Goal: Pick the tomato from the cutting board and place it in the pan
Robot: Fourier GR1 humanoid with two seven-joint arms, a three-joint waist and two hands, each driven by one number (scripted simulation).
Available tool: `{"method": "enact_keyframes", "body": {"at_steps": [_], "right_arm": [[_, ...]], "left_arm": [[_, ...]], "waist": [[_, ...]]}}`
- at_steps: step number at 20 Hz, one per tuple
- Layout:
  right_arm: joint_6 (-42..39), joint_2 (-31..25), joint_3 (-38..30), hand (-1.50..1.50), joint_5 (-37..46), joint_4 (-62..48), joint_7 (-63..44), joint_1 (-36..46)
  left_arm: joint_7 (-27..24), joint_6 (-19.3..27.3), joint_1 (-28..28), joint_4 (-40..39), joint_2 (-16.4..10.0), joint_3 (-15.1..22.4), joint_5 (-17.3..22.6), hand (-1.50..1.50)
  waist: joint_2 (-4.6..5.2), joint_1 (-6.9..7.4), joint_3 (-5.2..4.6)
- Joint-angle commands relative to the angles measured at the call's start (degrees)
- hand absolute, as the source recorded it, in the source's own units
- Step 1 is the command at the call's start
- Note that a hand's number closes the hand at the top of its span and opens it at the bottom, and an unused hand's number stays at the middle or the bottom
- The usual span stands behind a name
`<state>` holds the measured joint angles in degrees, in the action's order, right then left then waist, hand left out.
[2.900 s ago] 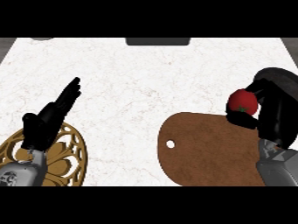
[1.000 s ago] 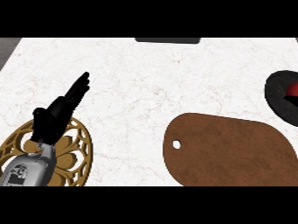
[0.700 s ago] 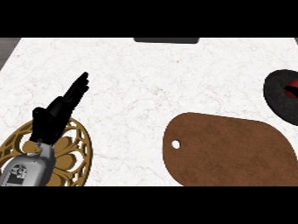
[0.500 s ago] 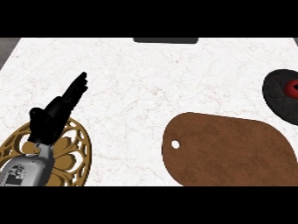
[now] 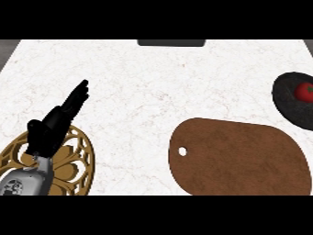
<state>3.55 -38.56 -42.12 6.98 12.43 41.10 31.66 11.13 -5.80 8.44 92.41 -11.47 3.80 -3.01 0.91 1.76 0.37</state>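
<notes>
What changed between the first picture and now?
The right hand held the tomato above the pan, then let it go and left the view. The tomato now lies in the pan. The left hand stayed open over the gold plate at the left, and the cutting board did not move.

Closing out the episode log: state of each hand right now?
Left hand: open, fingers straight, holding nothing.
Right hand: not in view, cannot be told.
</notes>
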Motion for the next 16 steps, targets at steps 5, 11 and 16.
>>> {"method": "enact_keyframes", "body": {"at_steps": [5, 11, 16], "right_arm": [[-8.00, -0.28, -1.30, -1.50, -2.77, -0.61, 12.48, -8.84], [-10.07, 1.67, -0.66, -1.50, -4.40, -1.46, 16.60, -11.65], [-7.29, 6.88, 1.72, -1.50, -5.14, 1.11, 19.87, -12.89]], "left_arm": [[0.21, -3.58, 0.22, -1.02, -2.42, -4.14, 3.55, 0.00], [2.00, 0.20, 1.79, -0.80, 1.38, -1.18, -1.11, 0.00], [1.33, 0.54, -0.50, 0.38, 2.30, -0.42, -3.00, 0.00]], "waist": [[-0.46, -0.88, -0.16], [-0.55, -1.02, -0.17], [-0.76, -1.37, -0.28]]}}
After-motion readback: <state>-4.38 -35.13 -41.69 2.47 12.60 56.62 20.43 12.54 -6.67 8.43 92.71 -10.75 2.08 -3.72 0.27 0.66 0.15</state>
